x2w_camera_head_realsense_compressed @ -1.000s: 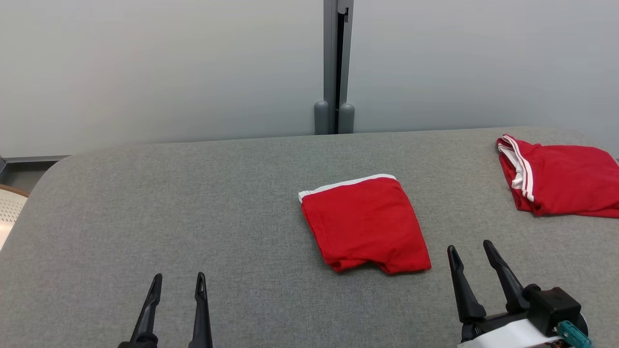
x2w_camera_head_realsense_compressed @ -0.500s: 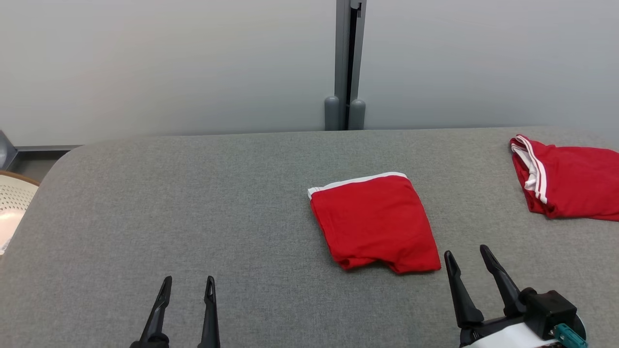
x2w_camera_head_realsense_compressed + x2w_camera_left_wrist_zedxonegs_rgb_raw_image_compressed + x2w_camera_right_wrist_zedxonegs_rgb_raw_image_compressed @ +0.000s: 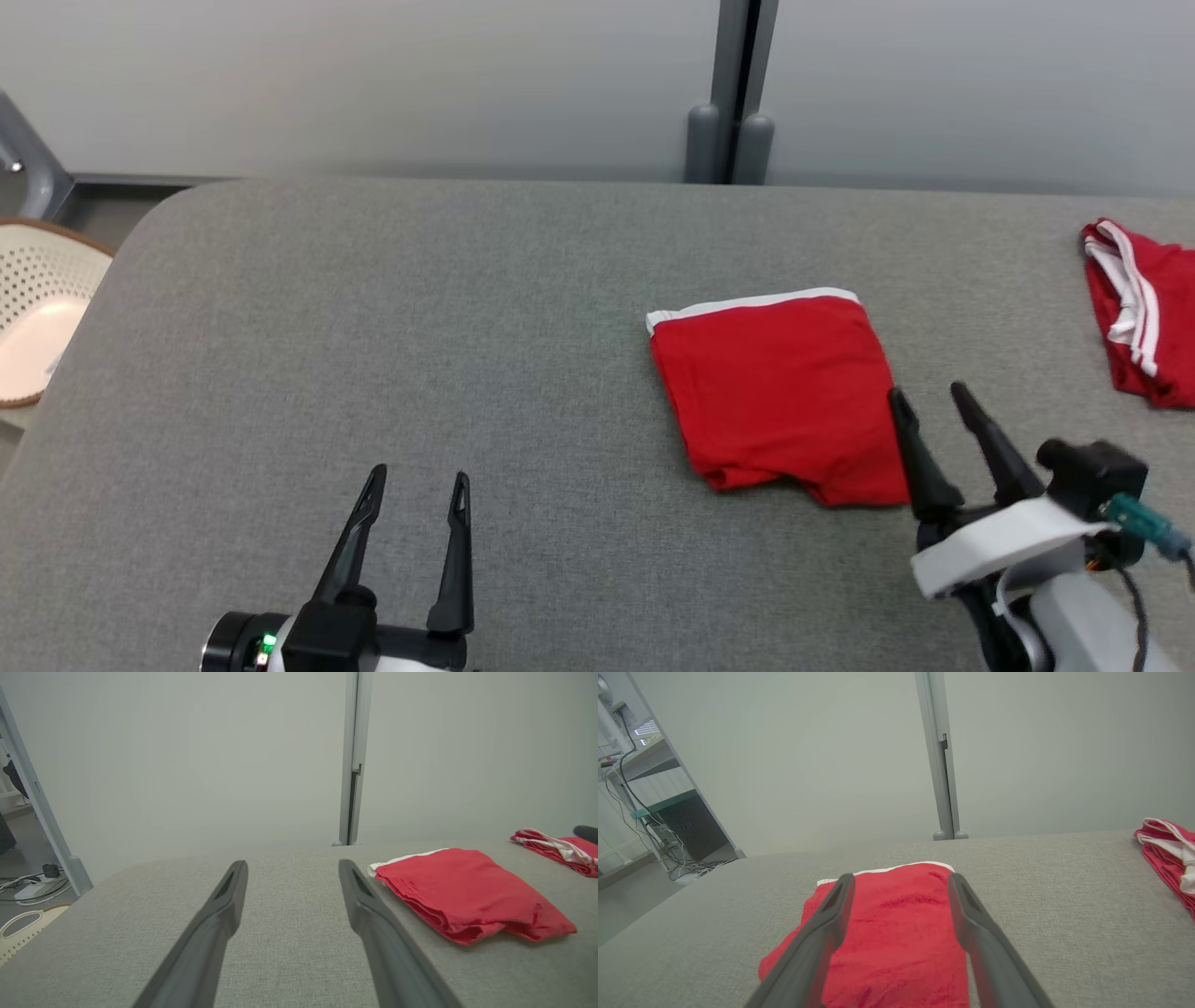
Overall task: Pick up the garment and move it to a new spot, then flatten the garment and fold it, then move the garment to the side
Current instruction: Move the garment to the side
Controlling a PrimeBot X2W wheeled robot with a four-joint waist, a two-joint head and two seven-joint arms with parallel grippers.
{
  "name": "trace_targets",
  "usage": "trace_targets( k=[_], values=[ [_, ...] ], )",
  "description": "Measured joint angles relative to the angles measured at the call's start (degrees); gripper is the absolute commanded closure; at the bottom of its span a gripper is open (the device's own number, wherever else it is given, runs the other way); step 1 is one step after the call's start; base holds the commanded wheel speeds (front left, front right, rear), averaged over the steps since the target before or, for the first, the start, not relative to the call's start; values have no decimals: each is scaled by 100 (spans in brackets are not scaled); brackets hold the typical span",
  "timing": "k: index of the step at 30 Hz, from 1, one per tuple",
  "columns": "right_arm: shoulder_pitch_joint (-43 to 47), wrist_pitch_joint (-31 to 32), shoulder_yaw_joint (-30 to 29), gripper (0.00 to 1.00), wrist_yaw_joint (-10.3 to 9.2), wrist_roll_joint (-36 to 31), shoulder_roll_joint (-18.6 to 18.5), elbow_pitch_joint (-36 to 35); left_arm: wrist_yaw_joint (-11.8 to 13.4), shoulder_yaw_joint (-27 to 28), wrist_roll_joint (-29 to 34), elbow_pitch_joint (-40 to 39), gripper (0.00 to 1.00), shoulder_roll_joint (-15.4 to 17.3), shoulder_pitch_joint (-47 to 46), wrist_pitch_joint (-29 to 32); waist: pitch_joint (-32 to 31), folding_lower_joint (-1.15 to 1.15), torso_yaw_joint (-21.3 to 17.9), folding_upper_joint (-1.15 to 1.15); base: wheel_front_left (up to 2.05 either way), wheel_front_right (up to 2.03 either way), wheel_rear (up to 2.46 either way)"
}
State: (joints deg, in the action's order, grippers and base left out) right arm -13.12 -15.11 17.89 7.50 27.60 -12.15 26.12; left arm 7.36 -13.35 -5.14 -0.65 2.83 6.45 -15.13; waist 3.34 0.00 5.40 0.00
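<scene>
Folded red garment (image 3: 780, 392) lies right of centre on the grey table (image 3: 373, 327), its white band toward the far edge. The right gripper (image 3: 929, 392), fingers wide and empty, is at its right edge; contact is unclear. The left gripper (image 3: 419, 474), equally wide, hovers near the front edge. The left wrist view reveals the garment's stacked layers. The head view cuts off a second red garment (image 3: 1134, 308) at the table's right edge.

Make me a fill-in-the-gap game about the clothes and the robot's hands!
The folded garment on the grey table is ____ with a white band.
The left gripper and the right gripper both stand ____.
The other garment lies toward the robot's ____ side.
Missing words: red; open; right.
</scene>
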Motion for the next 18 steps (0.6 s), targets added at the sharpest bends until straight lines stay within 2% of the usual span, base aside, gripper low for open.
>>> trace_targets(
  k=[4, 8, 12, 18],
  values=[
    [-683, 40, 338, 0, 0, 758, -563, 533, -23, -223, -20, 2, 0, 1, -315, 0, 373, 0, 167, 0, 0, 0, 0],
    [-1149, 576, 660, 0, -1, 1684, -1001, 926, -21, -416, -55, -18, 0, -2, -615, 0, 739, 0, 359, 0, 0, 0, 0],
    [-1407, 1154, 947, 0, -1, 2591, -1306, 979, 0, -557, -103, -56, 0, -1, -794, 0, 1033, 0, 548, 0, 0, 0, 0],
    [-1642, 1723, 1404, 0, 0, 3225, -1744, 1023, 30, -615, -111, -196, 0, -2, -926, 0, 1290, 0, 724, 0, 0, 0, 0]
  ],
)
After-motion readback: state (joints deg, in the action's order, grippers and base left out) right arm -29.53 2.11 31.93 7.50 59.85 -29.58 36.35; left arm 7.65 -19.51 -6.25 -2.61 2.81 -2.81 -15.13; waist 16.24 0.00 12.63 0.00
